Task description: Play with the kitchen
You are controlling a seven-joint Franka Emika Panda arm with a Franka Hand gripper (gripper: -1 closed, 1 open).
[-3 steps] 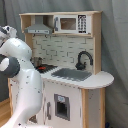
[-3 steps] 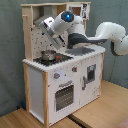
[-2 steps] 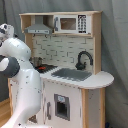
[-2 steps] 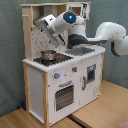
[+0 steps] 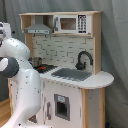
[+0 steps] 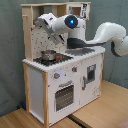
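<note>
The kitchen (image 5: pixel 75 90) is a tall white and light-wood toy with a grey hood (image 5: pixel 39 29), a microwave (image 5: pixel 70 23), a black faucet (image 5: pixel 83 59) and a grey sink (image 5: pixel 71 74). In the second exterior view the kitchen (image 6: pixel 60 85) shows its black stovetop (image 6: pixel 55 60), its oven door (image 6: pixel 64 96) and a small metal pot (image 6: pixel 48 54) on a burner. My gripper (image 6: pixel 56 36) hangs over the stovetop, above the pot and in front of the dotted back panel. In the first exterior view my white arm (image 5: pixel 20 85) hides most of the stovetop and the gripper.
My arm (image 6: pixel 107 35) reaches in from the second exterior view's right, across the sink counter. The kitchen stands on a wooden floor (image 6: pixel 100 112). A grey curtain (image 5: pixel 114 45) hangs behind it.
In the second exterior view the arm's wrist has risen slightly, over the stovetop. The pot has stayed in place.
</note>
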